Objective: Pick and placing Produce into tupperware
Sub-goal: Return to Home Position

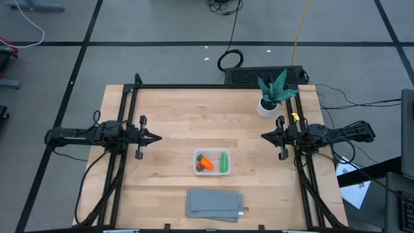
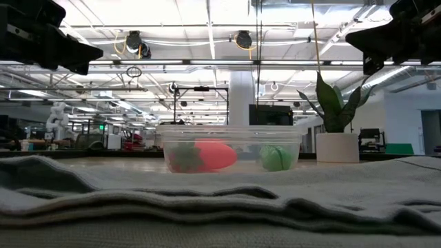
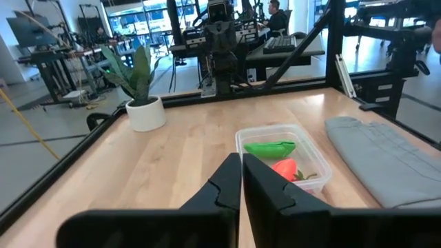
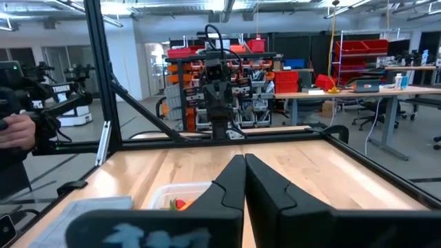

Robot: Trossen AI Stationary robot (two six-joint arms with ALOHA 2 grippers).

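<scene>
The clear tupperware (image 1: 211,162) stands on the table's near middle and holds the produce: the orange carrot (image 1: 207,162) and the red berry (image 1: 200,168) lie in its left half, the green pod (image 1: 224,161) in its right. The low view shows the tupperware (image 2: 229,147) with the berry (image 2: 207,156) and the pod (image 2: 276,158) behind its wall. My left gripper (image 1: 158,136) hovers shut over the table's left side, my right gripper (image 1: 263,136) shut over its right. Both are raised and well clear of the tupperware (image 3: 284,153). The right wrist view shows the tupperware (image 4: 176,195) partly behind the fingers.
A folded grey cloth (image 1: 215,204) lies near the front edge, below the tupperware. A spiky green plant in a white pot (image 1: 272,97) stands at the far right. A black frame (image 1: 194,86) borders the table. A person (image 4: 17,148) sits beyond the table.
</scene>
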